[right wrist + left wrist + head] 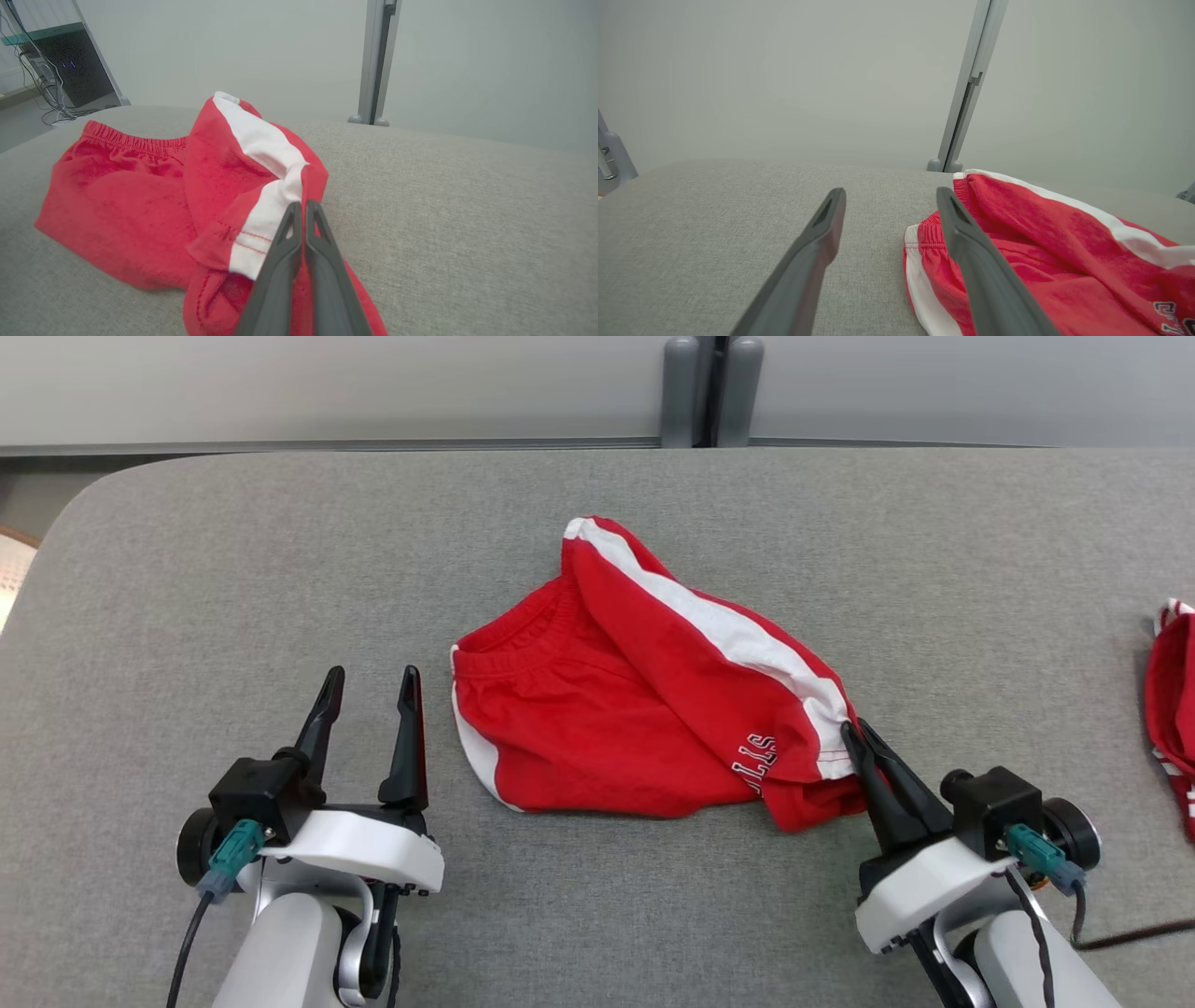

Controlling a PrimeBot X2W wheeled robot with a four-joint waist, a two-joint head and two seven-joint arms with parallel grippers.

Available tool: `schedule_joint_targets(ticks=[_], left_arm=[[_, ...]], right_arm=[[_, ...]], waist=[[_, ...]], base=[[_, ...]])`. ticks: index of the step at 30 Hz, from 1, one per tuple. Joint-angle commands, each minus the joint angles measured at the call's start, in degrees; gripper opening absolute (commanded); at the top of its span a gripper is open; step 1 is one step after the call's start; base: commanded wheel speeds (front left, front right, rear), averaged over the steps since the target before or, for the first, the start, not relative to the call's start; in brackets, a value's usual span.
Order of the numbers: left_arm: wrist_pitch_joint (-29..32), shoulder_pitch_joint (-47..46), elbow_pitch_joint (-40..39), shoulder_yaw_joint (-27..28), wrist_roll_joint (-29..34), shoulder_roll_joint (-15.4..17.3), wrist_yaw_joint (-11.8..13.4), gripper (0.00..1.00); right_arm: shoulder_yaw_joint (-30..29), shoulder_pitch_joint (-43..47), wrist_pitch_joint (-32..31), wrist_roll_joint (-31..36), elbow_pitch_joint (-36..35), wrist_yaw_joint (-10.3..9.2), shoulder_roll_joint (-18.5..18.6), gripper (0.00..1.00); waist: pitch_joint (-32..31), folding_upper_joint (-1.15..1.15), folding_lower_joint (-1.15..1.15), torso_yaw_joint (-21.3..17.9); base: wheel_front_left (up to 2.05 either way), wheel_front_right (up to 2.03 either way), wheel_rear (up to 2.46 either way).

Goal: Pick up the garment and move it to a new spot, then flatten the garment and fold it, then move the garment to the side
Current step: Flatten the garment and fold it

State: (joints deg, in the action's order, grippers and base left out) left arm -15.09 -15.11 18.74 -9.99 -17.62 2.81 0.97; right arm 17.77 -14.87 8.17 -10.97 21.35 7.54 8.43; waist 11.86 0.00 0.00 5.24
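Note:
The garment (616, 709) is a pair of red shorts with a white side stripe, lying crumpled in the middle of the grey table (597, 504). My right gripper (857, 733) is shut on the garment's leg hem at its near right corner; in the right wrist view the two fingers pinch the fold beside the white stripe (261, 219) of the garment (126, 196). My left gripper (372, 683) hangs open above bare table just left of the waistband, holding nothing. In the left wrist view its fingers (822, 242) frame the garment's waistband edge (924, 233).
A second red and white cloth (1174, 709) lies at the table's right edge. A grey post (711, 387) stands behind the table's far edge against a pale wall. A dark cable (1134, 933) runs off at the lower right. Equipment with wires (60, 70) stands beyond the table's left.

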Motion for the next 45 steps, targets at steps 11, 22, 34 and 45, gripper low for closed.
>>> schedule_joint_targets(ticks=[11,22,34,45], left_arm=[[-0.08,-1.13,-0.02,1.53,1.08,0.23,-0.72,1.0],[-0.07,-2.18,0.8,1.96,1.78,0.21,-1.32,1.0],[-0.07,-4.62,1.65,1.82,1.94,0.21,-2.58,1.0],[9.76,-17.07,8.73,-4.09,-1.97,1.55,-7.72,1.0]], right_arm=[[18.9,5.32,0.58,-4.51,-13.1,-0.07,16.5,0.0],[19.32,6.01,3.0,-9.82,-10.2,-0.07,20.28,1.0],[-5.3,5.46,7.02,-7.59,-10.86,-0.06,4.82,1.0],[-6.43,3.25,7.08,-2.47,-11.96,-0.06,-0.3,1.0]], waist=[[-0.5,0.0,0.0,-4.53],[-0.08,0.0,0.0,-4.15],[-0.19,0.0,0.0,-4.36],[3.66,0.0,0.0,-8.08]], base=[[0.0,0.0,0.0],[0.0,0.0,0.0],[0.0,0.0,0.0],[0.0,0.0,0.0]])
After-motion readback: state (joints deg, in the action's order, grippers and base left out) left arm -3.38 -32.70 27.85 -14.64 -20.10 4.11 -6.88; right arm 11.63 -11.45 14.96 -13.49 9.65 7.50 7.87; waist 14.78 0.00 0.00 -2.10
